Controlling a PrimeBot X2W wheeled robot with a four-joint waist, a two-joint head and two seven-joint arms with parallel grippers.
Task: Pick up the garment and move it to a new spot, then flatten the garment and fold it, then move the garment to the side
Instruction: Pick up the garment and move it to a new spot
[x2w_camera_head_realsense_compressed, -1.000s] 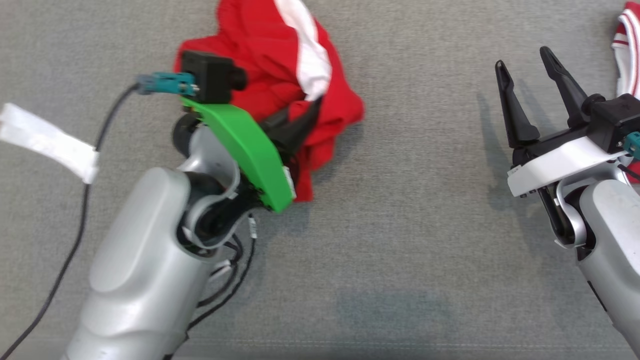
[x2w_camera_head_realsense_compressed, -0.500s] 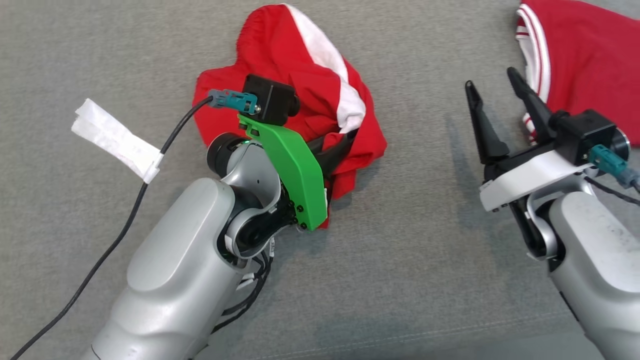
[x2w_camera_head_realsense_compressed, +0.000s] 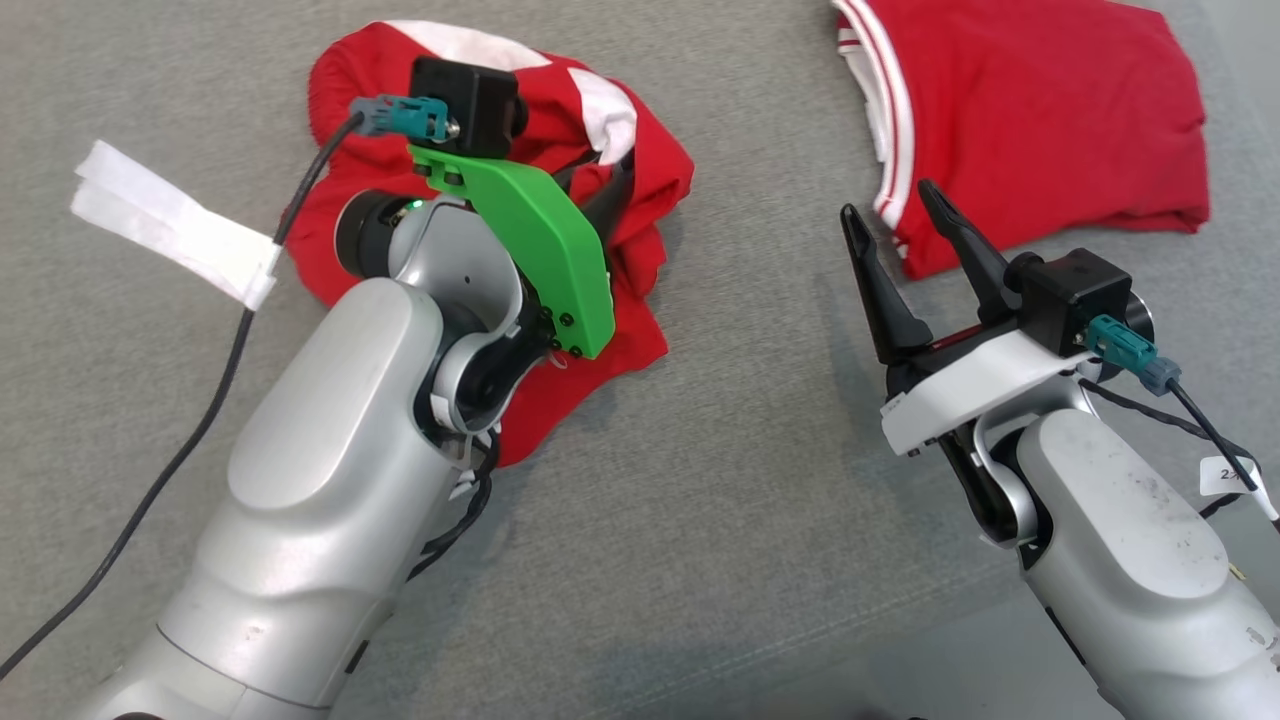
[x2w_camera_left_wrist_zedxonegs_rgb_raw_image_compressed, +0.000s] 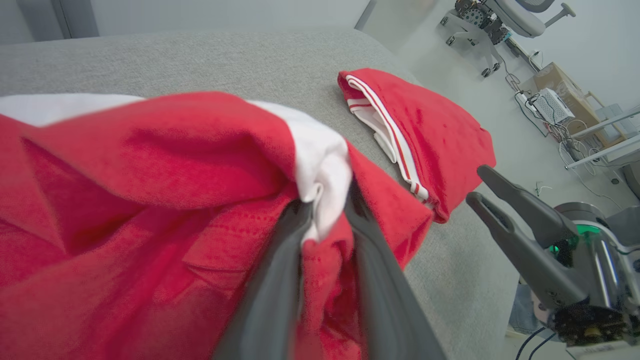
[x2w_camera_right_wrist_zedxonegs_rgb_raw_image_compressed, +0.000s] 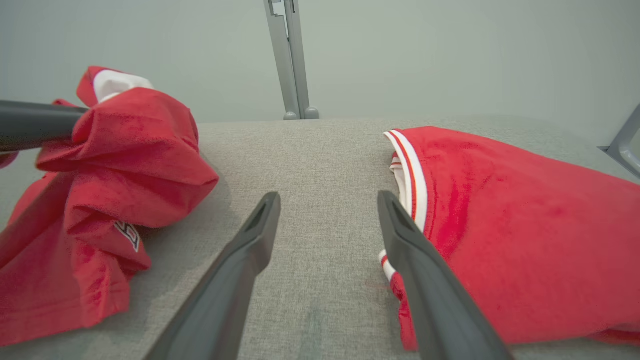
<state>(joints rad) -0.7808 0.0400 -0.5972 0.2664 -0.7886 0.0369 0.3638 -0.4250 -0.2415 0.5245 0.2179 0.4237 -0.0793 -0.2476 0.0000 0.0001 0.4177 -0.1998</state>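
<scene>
Grey fabric surface (x2w_camera_head_realsense_compressed: 760, 500), pale wall (x2w_camera_right_wrist_zedxonegs_rgb_raw_image_compressed: 450, 50) (plain, evenly lit), office chair (x2w_camera_left_wrist_zedxonegs_rgb_raw_image_compressed: 517, 11), cardboard box (x2w_camera_left_wrist_zedxonegs_rgb_raw_image_compressed: 552, 80).

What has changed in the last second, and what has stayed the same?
The head view swung, bringing the folded red garment fully into view. The crumpled red garment now spreads lower over the grey surface beneath the left arm. Unchanged: left gripper fingers pinch its cloth; right gripper open, empty.

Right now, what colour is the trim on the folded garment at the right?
The trim is white with thin red stripes; clearest in the right wrist view.
</scene>
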